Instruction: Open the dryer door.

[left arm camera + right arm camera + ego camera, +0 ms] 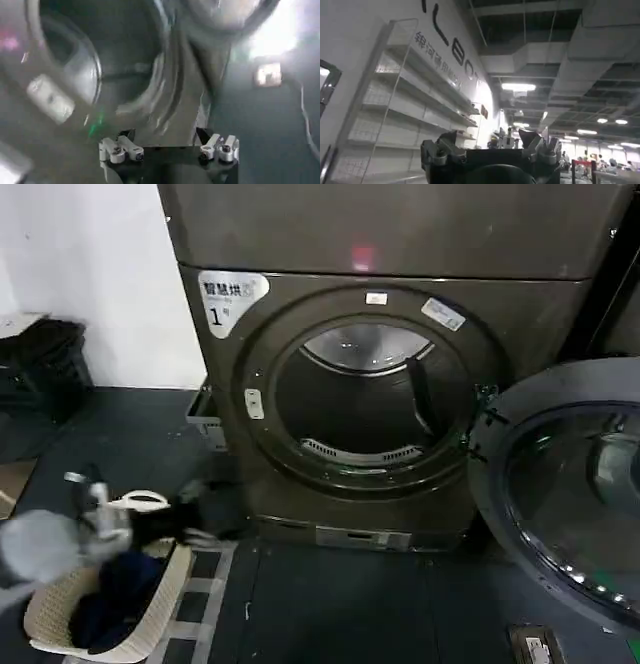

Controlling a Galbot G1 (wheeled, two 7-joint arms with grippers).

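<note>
A: How far along does the job look?

B: Done, by the look of it. The dryer door [575,494] is swung wide to the robot's right of the machine, its chrome rim and dark glass facing outward, well clear of the opening. The drum [365,404] stands exposed, with its perforated back and a paddle in plain sight.

A: Anything left to do?

B: Probably only pulling the arms back. Nothing is touching the door.

A: Where are the hands?

B: The left hand [95,504] hangs low by the laundry basket [60,614], well apart from the machine. In the left wrist view its fingers [120,150] stand spread apart, holding nothing, pointing toward the open drum mouth. The right hand [492,150] is aimed up at the ceiling, its two fingers apart as well, with nothing between them.

A: And the surroundings?

B: A dark floor [330,604] with lighter tiles near the basket, which holds dark clothing. A white wall [90,274] stands to the left of the bronze-grey dryer, which carries a white sticker [230,299] marked "1". The right wrist view catches white wall shelves [415,100], exposed ducting and strip lights [517,87] overhead.
</note>
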